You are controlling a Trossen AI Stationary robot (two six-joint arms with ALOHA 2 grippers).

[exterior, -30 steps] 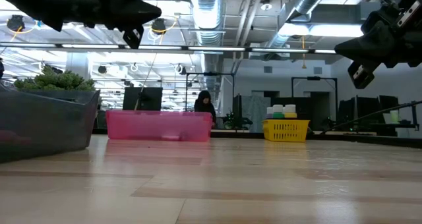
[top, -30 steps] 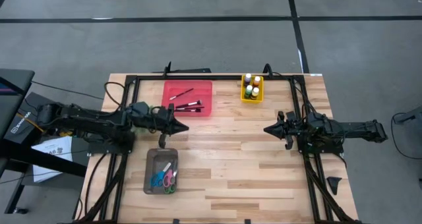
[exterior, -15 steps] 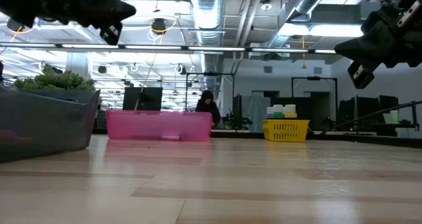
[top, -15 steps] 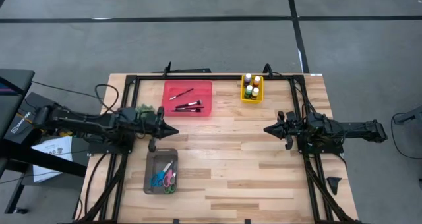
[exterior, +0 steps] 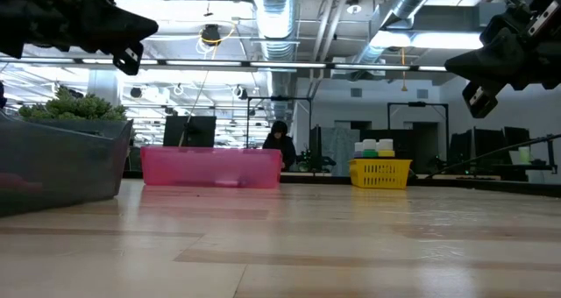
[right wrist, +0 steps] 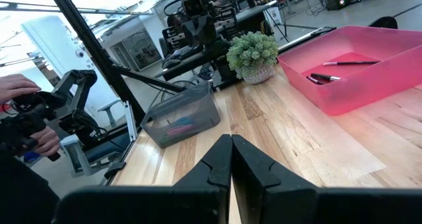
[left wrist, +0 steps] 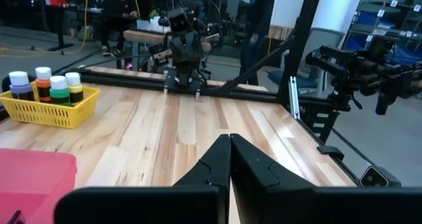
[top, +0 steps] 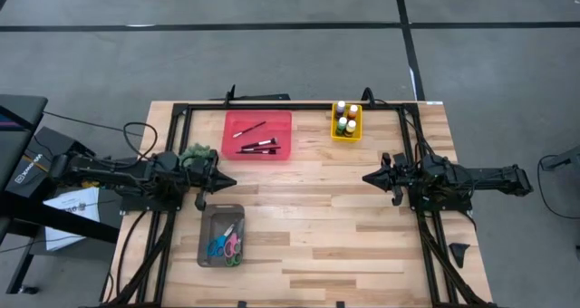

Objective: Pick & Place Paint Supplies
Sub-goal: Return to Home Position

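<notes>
Several dark-handled paintbrushes point(top: 256, 141) lie in a pink tray point(top: 236, 120) at the table's far side; the right wrist view shows them too point(right wrist: 330, 77). Small paint bottles point(top: 345, 118) stand in a yellow basket point(top: 335, 134), also seen from the left wrist point(left wrist: 47, 84). My left gripper point(top: 234, 182) is shut, empty, raised above the table's left part, just near of the pink tray. My right gripper point(top: 364, 177) is shut, empty, raised over the right part.
A grey bin point(top: 207, 254) with blue, pink and green scissors point(top: 225, 246) sits near the left front. A fuzzy green plant tuft point(top: 196, 151) stands left of the pink tray. Black frame rails point(top: 290, 106) edge the table. A person point(exterior: 280, 142) sits in the room behind.
My left gripper has drawn back toward the table's left edge, staying shut and raised, uncovering the green tuft. The right arm has kept still.
</notes>
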